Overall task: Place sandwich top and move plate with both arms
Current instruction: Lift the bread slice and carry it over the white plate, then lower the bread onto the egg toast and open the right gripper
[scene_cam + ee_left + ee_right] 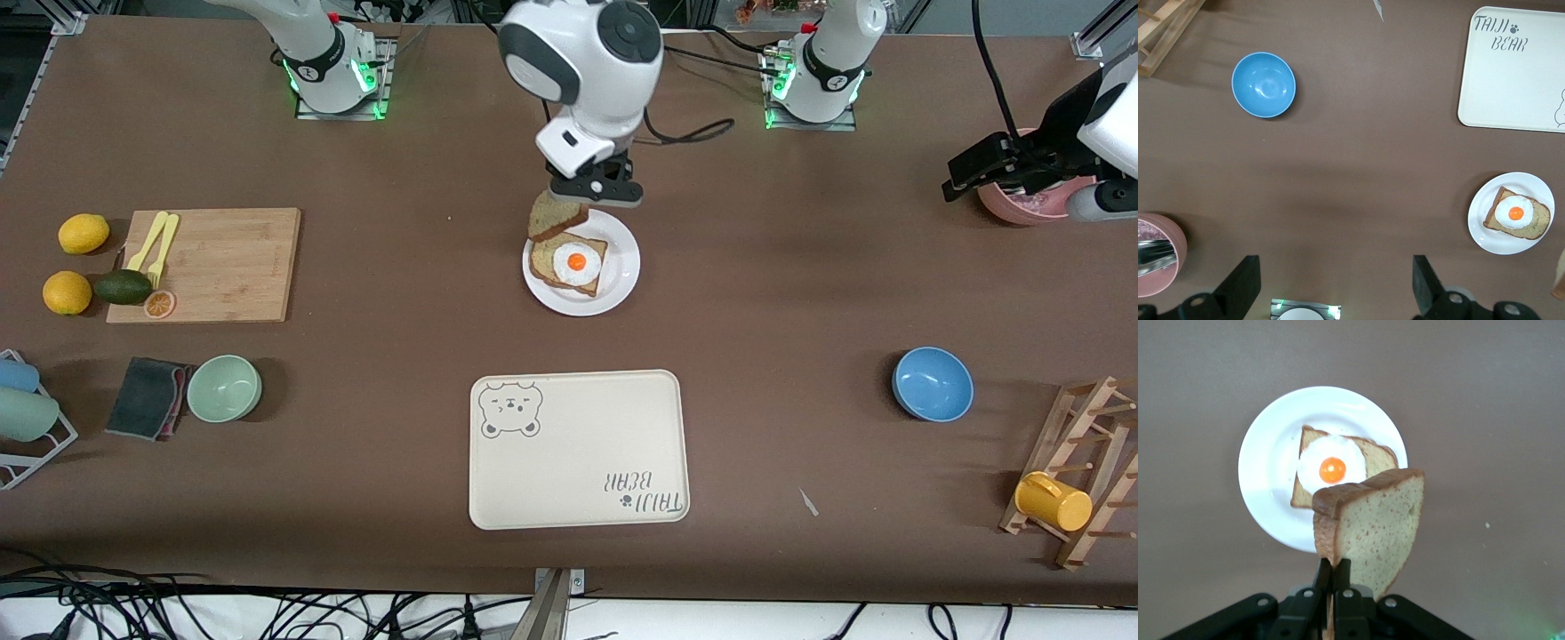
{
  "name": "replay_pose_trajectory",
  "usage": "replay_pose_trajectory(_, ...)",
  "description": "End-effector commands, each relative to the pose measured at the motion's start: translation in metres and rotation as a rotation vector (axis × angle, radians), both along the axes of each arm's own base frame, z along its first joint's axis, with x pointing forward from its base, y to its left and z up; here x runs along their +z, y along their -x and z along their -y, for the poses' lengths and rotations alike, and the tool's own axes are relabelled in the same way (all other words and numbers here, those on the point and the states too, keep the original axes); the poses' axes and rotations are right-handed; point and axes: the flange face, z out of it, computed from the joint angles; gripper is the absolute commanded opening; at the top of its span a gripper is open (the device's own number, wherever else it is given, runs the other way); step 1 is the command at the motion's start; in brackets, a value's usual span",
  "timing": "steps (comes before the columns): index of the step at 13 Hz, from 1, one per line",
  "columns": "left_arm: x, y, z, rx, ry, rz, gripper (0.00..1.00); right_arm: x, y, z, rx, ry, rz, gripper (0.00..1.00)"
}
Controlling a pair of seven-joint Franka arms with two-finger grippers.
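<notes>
Over plate (622, 267), sandwich top (556, 216) tilted on edge

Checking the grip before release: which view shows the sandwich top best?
The right wrist view: the sandwich top hangs edge-clamped above the plate. The front view shows it partly hidden under the arm; the left wrist view shows, at most, a sliver at the edge.

I can't see the lower bread slice (544, 263) whole; the fried egg (576, 261) covers its middle, and the sandwich top (555, 216) hanging over the plate (622, 267) hides its edge toward the robots. My left tool (965, 182) runs off the front view's edge with its arm, hiding part of the pink bowl (1022, 209). The tray's (1511, 80) bear print is cut off in the left wrist view.
</notes>
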Motion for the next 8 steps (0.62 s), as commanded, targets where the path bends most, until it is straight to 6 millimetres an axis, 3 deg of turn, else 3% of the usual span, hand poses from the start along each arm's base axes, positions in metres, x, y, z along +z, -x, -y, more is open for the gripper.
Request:
replay_pose_trajectory(1, 0.006, 0.0, 0.0, -0.002, 0.011, 0.002, 1.0, -0.027, -0.038, -0.008, -0.06, -0.011, 0.045, 0.0)
replay_pose_trajectory(2, 0.006, 0.001, 0.002, -0.007, 0.011, 0.004, 1.0, -0.036, -0.044, -0.009, -0.067, -0.022, 0.054, 0.0)
replay_pose_trajectory(5, 0.007, 0.001, 0.002, -0.007, 0.011, 0.004, 1.0, -0.066, -0.035, -0.01, -0.086, 0.041, 0.015, 0.0)
replay_pose_trajectory(8, 0.007, 0.001, 0.002, -0.007, 0.013, 0.004, 1.0, -0.078, -0.024, -0.018, -0.123, 0.056, 0.011, 0.0)
